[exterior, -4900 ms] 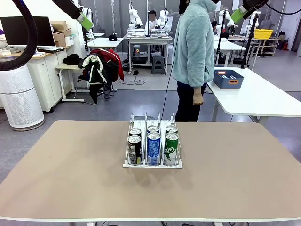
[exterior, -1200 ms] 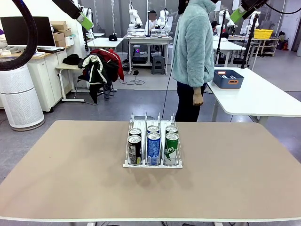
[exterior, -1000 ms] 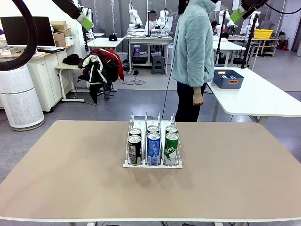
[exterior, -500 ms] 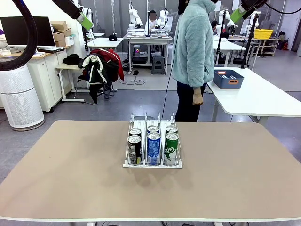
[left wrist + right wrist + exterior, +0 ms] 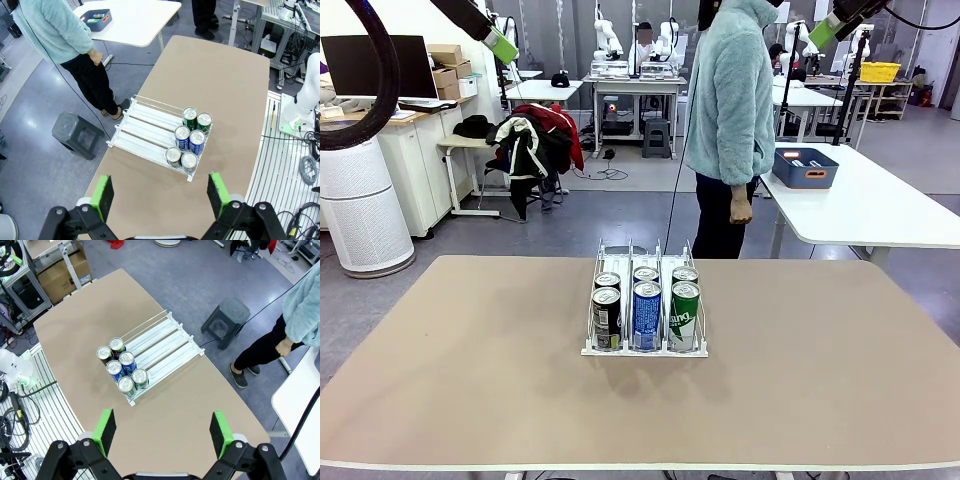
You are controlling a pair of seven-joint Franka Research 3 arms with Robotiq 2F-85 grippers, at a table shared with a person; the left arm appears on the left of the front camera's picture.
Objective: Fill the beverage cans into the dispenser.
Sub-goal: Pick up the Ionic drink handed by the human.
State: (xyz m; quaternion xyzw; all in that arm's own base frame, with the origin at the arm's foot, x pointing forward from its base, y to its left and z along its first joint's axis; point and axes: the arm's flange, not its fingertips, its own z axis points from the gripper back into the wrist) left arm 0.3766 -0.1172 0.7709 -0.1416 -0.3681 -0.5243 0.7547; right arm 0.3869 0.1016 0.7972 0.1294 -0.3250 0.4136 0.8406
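From the front, the dispenser (image 5: 645,262) sits in the middle of the table (image 5: 470,380). Its three lanes run toward a person (image 5: 732,90) in a pale fleece who stands just past the far edge. Six cans fill its near end, two deep in each lane. A black can (image 5: 606,318), a blue can (image 5: 647,316) and a green can (image 5: 684,316) stand upright against the front lip, with one more right behind each (the white rails show beyond them).

Looking down from the left wrist, the left gripper (image 5: 161,195) hangs high above the table, its green-padded fingers spread wide with nothing between them. The dispenser lies below, its cans bunched at the end away from the person. A blue bin (image 5: 96,19) rests on another table.

From the right wrist, the right gripper (image 5: 162,432) hangs just as high, its jaws wide apart and holding nothing. The dispenser lies diagonally below, near a grey stool (image 5: 227,315) on the floor.
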